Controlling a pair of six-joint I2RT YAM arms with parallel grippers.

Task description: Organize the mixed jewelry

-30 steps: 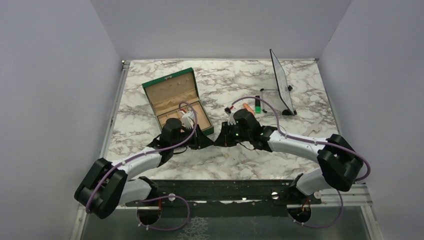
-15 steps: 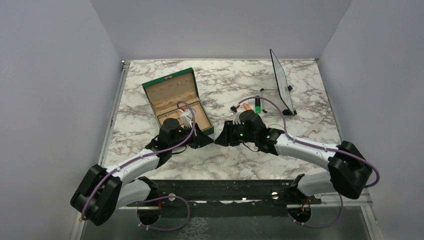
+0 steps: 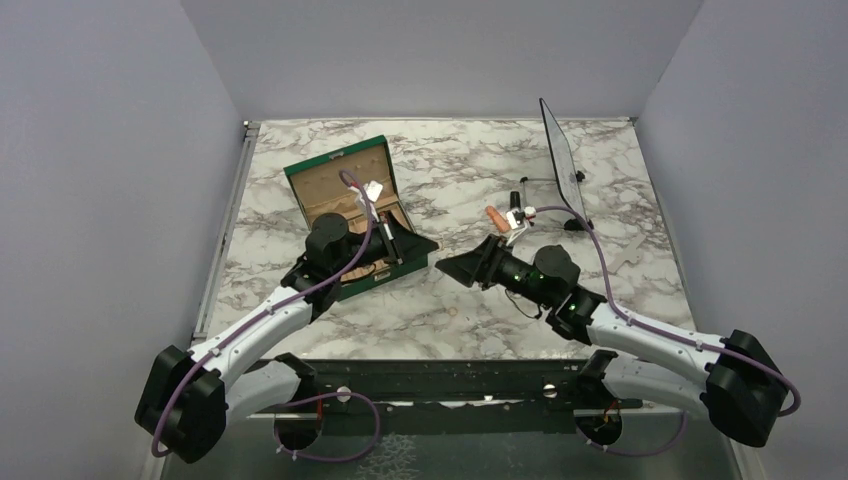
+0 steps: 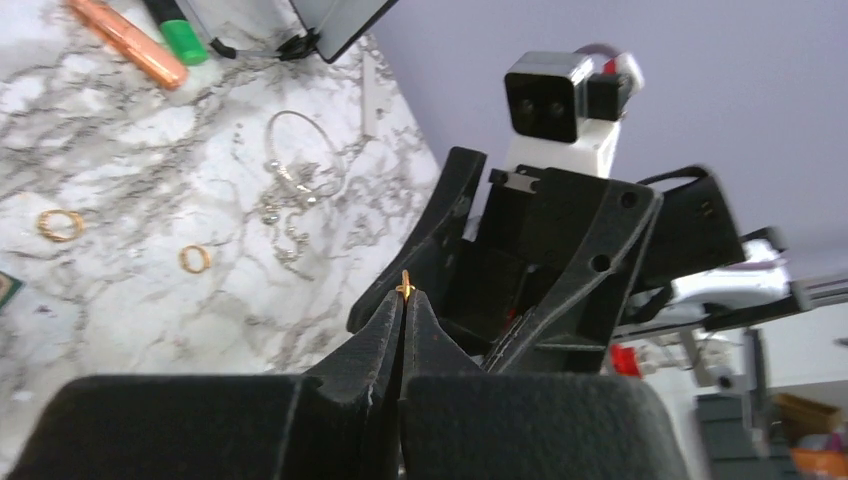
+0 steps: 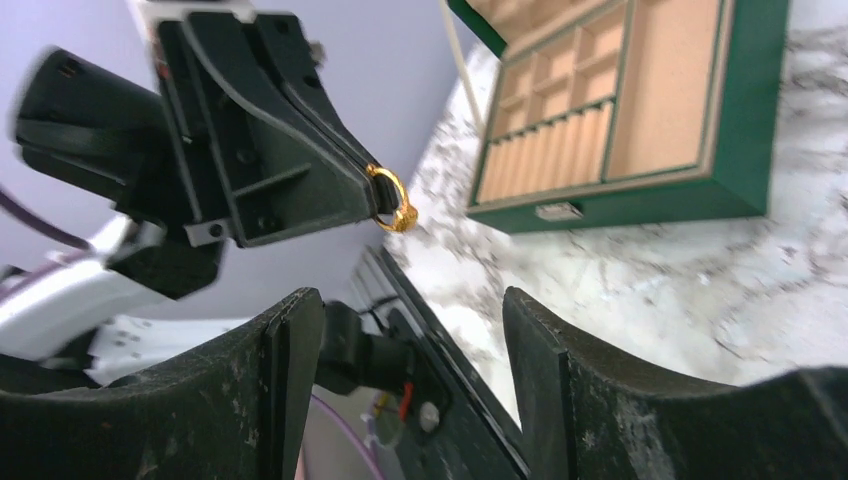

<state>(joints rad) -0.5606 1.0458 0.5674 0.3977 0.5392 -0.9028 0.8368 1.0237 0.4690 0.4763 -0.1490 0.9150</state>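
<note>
The left hand (image 4: 404, 305) is closed, its two tips pinching a small gold ring (image 4: 404, 288) that stands just proud of them, held in the air above the table (image 3: 480, 160). Facing it tip to tip is the right hand (image 5: 408, 300), jaws spread wide and empty, close to the ring but not touching it. From above, the left hand hangs over the front right corner of the green box (image 5: 660, 203), which sits open on the left part of the table with its lid tipped back and its tan-lined compartments showing. More jewelry lies loose on the marble: three other rings (image 4: 60, 223) (image 4: 195, 259), apart from each other, and near them a thin silvery chain (image 4: 300, 180) in a loose tangle of loops. Farther back, an orange stick (image 4: 125, 42) and a green marker (image 4: 180, 28) lie side by side near the foot of a dark panel (image 3: 562, 165) that stands upright.
</note>
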